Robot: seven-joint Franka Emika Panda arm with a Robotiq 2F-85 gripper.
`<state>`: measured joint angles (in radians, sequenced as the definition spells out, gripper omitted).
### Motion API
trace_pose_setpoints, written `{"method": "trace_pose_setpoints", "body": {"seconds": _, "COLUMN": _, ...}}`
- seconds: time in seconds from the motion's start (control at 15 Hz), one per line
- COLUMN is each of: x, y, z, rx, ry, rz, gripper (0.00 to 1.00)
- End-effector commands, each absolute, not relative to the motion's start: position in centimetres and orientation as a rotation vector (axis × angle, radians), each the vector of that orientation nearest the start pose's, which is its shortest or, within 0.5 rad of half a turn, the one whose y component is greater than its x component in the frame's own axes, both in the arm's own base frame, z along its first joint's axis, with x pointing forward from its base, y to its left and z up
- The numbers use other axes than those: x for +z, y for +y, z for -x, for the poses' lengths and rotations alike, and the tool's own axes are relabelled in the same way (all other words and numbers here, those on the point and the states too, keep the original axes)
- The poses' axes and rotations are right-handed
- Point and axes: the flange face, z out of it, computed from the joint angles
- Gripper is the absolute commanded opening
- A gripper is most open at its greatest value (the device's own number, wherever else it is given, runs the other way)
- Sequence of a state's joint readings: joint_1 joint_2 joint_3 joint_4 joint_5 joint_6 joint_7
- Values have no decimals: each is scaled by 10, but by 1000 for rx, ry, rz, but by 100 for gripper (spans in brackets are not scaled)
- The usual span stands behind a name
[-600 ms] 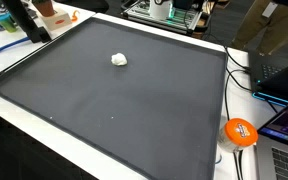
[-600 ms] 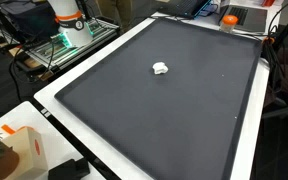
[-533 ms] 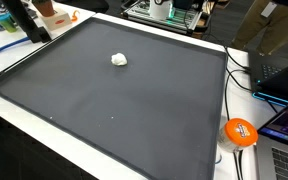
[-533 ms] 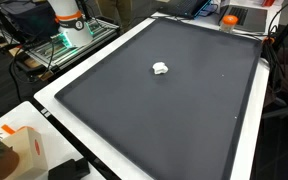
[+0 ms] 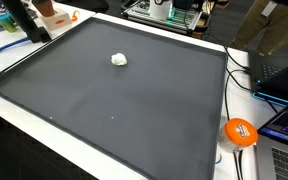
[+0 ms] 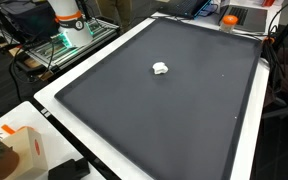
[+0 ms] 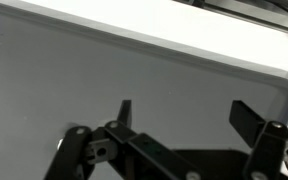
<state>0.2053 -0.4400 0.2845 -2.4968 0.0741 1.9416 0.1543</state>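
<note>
Item 1: small white crumpled lump [image 5: 119,59], count one. It lies on its own on the dark grey rectangular mat [image 5: 114,105], count one, towards the mat's far end in both exterior views.

Item 2: black two-fingered gripper [image 7: 182,108], count one. It shows in the wrist view only, with its jaws spread wide and nothing between them.

Item 3: white table [image 5: 44,120] bordering the mat, count one.

Item 4: orange round object [image 5: 240,131] beside the mat's edge, count one.

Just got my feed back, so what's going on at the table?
The gripper is open and holds nothing; the wrist view shows nothing between its fingers. A small white crumpled lump lies alone on the dark mat in both exterior views, with nothing touching it.
</note>
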Motion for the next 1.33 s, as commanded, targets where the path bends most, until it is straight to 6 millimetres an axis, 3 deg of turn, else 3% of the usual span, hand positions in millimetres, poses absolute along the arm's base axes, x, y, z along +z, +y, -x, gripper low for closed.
{"method": "trace_pose_setpoints", "body": {"seconds": 0.0, "x": 425, "y": 191, "z": -346, "rx": 174, "ry": -435, "rz": 3197, "gripper": 100}}
{"method": "trace_pose_setpoints", "body": {"seconds": 0.2, "x": 425, "y": 191, "z": -346, "rx": 174, "ry": -435, "rz": 3197, "gripper": 100}}
{"method": "trace_pose_setpoints", "body": {"seconds": 0.53, "x": 436, "y": 178, "z": -380, "rx": 67, "ry": -136, "rz": 3227, "gripper": 100}}
{"method": "trace_pose_setpoints", "body": {"seconds": 0.87, "x": 420, "y": 139, "z": -412, "rx": -52, "ry": 135, "rz": 3238, "gripper": 100}}
{"method": "trace_pose_setpoints", "body": {"seconds": 1.0, "x": 405, "y": 119, "z": -420, "rx": -24, "ry": 233, "rz": 3220, "gripper": 100}}
{"method": "trace_pose_setpoints", "body": {"seconds": 1.07, "x": 419, "y": 132, "z": -416, "rx": -28, "ry": 156, "rz": 3219, "gripper": 100}}
{"method": "trace_pose_setpoints", "body": {"seconds": 1.27, "x": 406, "y": 117, "z": -424, "rx": 2, "ry": 210, "rz": 3208, "gripper": 100}}
